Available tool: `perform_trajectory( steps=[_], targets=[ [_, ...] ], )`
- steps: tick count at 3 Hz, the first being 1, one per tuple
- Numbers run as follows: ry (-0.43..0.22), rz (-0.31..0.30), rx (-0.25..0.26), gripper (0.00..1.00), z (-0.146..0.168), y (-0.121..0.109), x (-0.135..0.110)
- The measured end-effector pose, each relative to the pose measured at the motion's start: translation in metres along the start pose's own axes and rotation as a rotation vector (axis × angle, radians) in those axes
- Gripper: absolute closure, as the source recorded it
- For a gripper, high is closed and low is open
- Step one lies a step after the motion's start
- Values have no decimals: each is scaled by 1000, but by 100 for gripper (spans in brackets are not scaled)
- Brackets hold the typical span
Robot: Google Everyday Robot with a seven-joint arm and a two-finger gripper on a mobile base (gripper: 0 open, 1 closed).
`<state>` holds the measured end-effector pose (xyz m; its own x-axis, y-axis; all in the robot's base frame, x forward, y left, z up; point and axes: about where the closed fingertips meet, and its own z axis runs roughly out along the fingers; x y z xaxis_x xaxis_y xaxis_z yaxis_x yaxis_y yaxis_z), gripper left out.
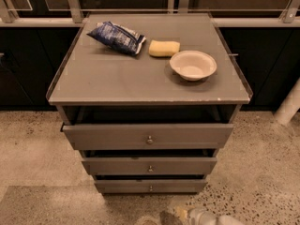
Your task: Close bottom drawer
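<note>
The bottom drawer (150, 186) is the lowest grey front of the cabinet, with a small round metal knob (150, 188). It stands slightly out, with a dark gap above it. The middle drawer (150, 165) and the top drawer (148, 136) also stand partly out. My gripper (171, 217) is at the bottom edge of the view, low over the floor, just in front of and below the bottom drawer and apart from it. The rest of the arm (215, 219) runs off to the lower right.
On the cabinet top (117, 78) lie a blue snack bag (116, 37), a yellow sponge (164, 48) and a white bowl (193, 64). Dark cabinets and a rail stand behind. Speckled floor (262, 172) surrounds the cabinet. A white post (289, 104) stands at the right.
</note>
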<state>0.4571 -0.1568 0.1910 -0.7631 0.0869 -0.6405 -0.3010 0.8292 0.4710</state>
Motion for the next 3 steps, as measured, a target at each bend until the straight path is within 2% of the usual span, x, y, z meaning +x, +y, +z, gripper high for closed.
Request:
perform_trajectory(
  steps=[1, 3],
  targets=[
    [41, -27, 12, 82, -27, -2, 2],
    [35, -28, 11, 36, -25, -2, -1]
  ],
)
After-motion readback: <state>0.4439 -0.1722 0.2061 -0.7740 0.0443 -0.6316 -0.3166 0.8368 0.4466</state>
